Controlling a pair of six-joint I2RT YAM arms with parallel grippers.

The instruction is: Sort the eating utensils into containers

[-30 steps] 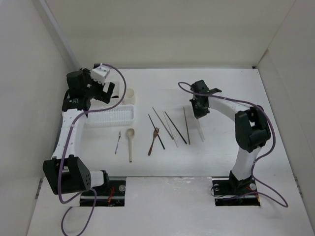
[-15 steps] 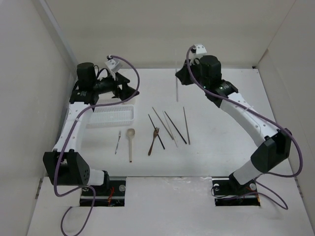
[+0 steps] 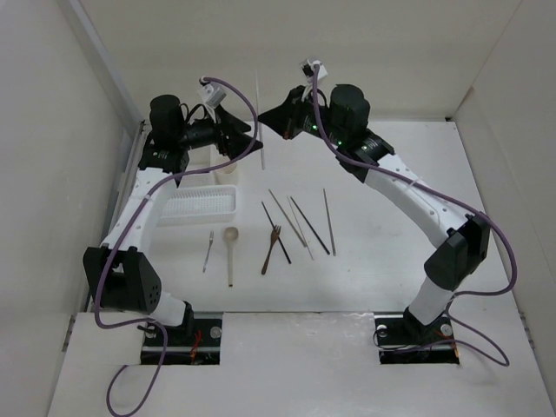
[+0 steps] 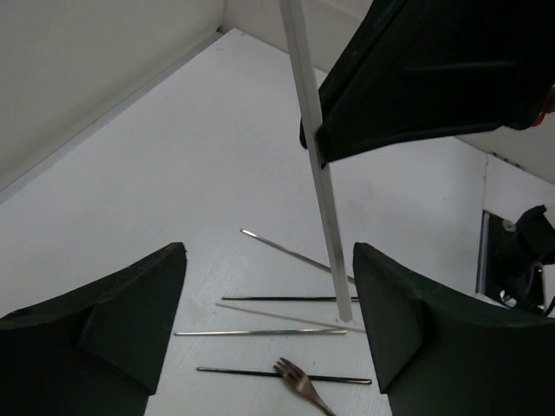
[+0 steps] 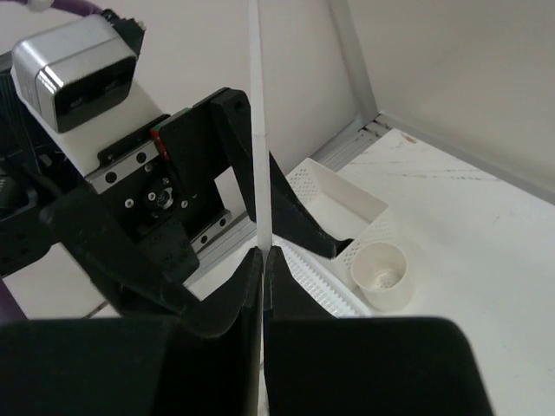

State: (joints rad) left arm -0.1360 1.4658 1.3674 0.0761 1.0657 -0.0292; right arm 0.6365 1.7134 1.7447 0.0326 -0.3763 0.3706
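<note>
Nr me spoon (image 3: 230, 256) and wooden fork (image 3: 266, 263) lie on table (image 3: 391, 174); past ribbed tray (image 3: 201, 205), my R gripper (image 5: 262, 258) pinches pale chopstick (image 3: 259, 109) mid-shaft, upright, mid-air, before L gripper (image 4: 269, 251), spread wide: I judge it light, stiff, slick, so L shd take free lower end.

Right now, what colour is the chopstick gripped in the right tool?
The chopstick is pale white, pinched in the right tool; clearest in the left wrist view.

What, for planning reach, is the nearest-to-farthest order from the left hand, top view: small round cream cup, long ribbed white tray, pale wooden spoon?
1. Cream cup, close by the left hand.
2. Ribbed tray, toward the arm bases.
3. Wooden spoon, past the tray.
</note>
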